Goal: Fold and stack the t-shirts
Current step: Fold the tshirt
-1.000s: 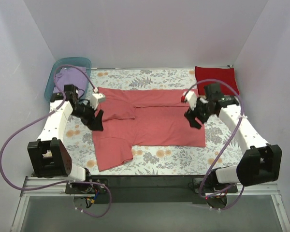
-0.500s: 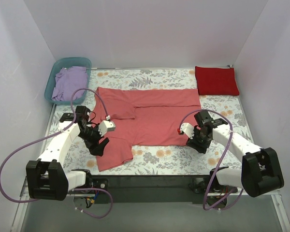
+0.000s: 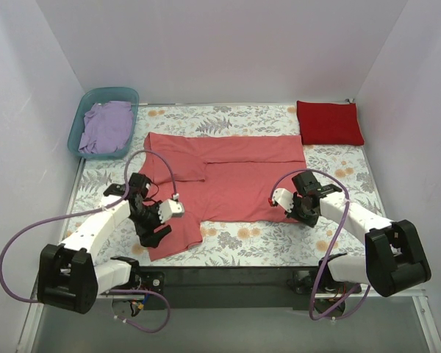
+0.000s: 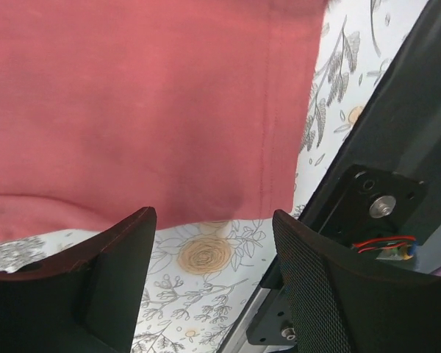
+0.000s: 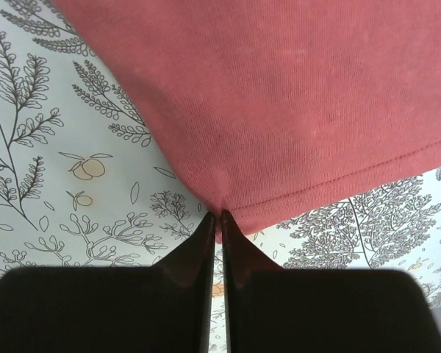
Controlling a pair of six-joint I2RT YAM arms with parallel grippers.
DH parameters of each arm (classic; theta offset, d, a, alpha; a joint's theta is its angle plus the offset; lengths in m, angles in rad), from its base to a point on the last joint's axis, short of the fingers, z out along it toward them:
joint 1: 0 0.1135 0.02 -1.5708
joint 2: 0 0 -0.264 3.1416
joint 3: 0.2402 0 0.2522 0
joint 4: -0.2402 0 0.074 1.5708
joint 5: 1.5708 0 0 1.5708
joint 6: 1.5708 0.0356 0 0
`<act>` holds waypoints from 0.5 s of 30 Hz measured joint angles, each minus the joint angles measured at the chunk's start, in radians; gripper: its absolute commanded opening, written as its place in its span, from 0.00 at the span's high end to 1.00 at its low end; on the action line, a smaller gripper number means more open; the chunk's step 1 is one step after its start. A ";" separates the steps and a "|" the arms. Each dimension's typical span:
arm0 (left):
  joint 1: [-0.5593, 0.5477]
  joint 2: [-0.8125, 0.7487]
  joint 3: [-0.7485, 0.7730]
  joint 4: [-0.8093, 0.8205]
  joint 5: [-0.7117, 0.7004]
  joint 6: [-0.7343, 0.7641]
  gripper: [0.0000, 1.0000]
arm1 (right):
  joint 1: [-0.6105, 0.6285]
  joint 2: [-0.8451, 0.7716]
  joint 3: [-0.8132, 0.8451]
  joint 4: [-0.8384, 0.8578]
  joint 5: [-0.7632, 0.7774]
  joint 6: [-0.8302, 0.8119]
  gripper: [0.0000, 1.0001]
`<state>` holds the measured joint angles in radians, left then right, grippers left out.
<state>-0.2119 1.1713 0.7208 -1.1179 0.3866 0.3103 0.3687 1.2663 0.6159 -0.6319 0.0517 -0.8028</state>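
Note:
A salmon-pink t-shirt (image 3: 231, 184) lies spread flat in the middle, one sleeve folded in. In the right wrist view my right gripper (image 5: 220, 215) is shut, pinching the hemmed near-right corner of this shirt (image 5: 294, 95); from above it (image 3: 303, 212) sits at that corner. My left gripper (image 4: 213, 217) hangs open just off the near-left hem of the pink shirt (image 4: 132, 110), with nothing between its fingers; from above it (image 3: 156, 226) is over the shirt's near-left part. A folded deep red t-shirt (image 3: 329, 123) lies at the back right. A crumpled lavender t-shirt (image 3: 105, 126) fills the tub.
The teal tub (image 3: 90, 98) stands at the back left corner. A white floral cloth (image 3: 242, 114) covers the table. The black front rail and arm mounts (image 4: 371, 202) run close behind the left gripper. White walls enclose three sides.
Both arms swung from the shirt's sides down to its near corners. The right gripper closed on the near-right hem corner. The left gripper stayed open.

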 measured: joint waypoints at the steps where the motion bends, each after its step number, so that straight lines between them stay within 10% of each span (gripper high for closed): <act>1: -0.021 -0.017 -0.034 0.023 -0.020 0.004 0.37 | 0.000 0.002 0.000 0.005 0.006 0.002 0.95; 15: -0.100 -0.065 -0.082 0.154 -0.183 0.035 0.50 | 0.003 0.010 0.005 0.007 0.021 0.006 0.99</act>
<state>-0.3119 1.1061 0.6392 -0.9638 0.2031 0.3454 0.3717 1.2766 0.6209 -0.6250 0.0731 -0.7963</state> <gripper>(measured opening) 0.519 0.022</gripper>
